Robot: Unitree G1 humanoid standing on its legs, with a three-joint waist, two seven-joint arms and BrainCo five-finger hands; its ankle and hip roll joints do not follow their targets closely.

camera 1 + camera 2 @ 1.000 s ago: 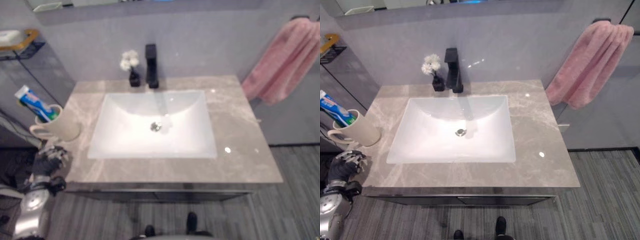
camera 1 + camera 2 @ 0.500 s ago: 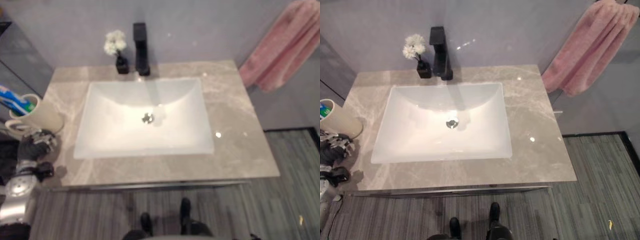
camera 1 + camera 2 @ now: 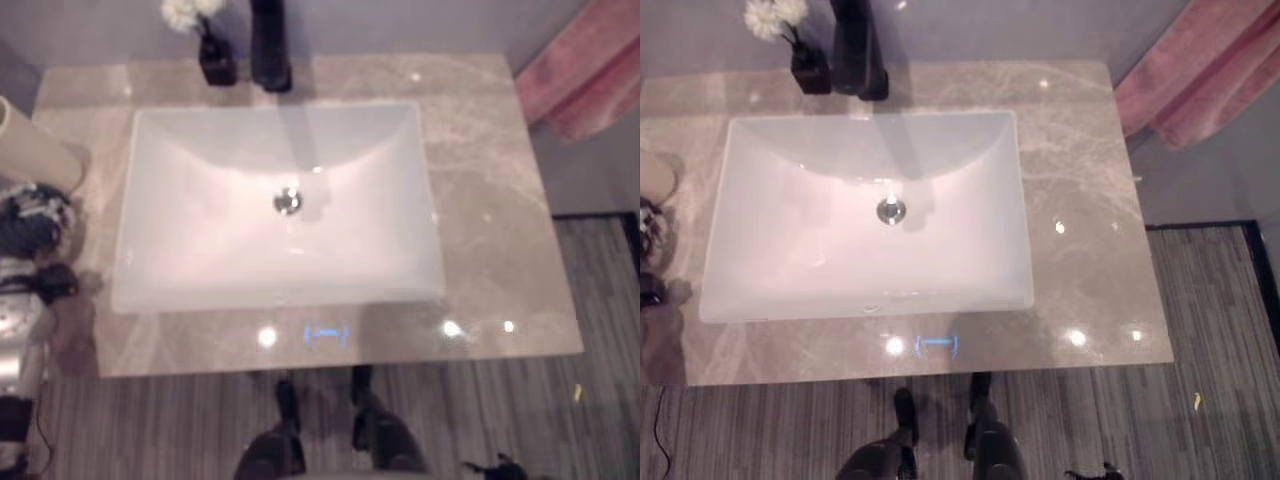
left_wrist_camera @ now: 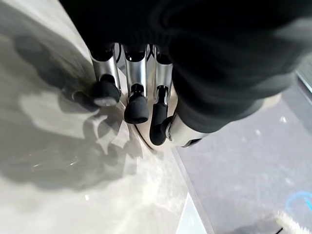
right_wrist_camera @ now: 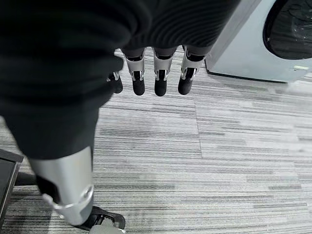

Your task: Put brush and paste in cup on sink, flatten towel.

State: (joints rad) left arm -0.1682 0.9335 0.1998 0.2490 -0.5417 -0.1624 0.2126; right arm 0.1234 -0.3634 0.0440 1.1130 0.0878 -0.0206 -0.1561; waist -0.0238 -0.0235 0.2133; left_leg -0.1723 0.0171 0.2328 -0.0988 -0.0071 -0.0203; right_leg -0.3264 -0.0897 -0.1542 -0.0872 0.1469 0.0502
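A: What lies nearest?

B: The counter [image 3: 500, 300] front edge. At its near left the left hand [image 3: 35, 215] rests with fingers nearly closed, clasping nothing; in its wrist view the fingertips [image 4: 138, 111] hang just over the stone. The right hand [image 5: 151, 80] hangs over striped floor, fingers straight and empty.

A: And the task's things?

B: The cup [image 3: 30, 150] stands just beyond the left hand, at the counter's far left; its mouth is cut off at the view's edge, so I cannot tell whether brush and paste sit inside. The pink towel [image 3: 1200, 75] hangs bunched at the far right, past the basin [image 3: 280, 200].

A: So the towel seems next?

B: I judge so. Bring the right hand up to it, fingers open, and stroke downward along the folds rather than clutching.

A: Any writing?

B: None legible. A faucet [image 3: 268, 45] and small flower vase [image 3: 215, 55] stand farthest back.
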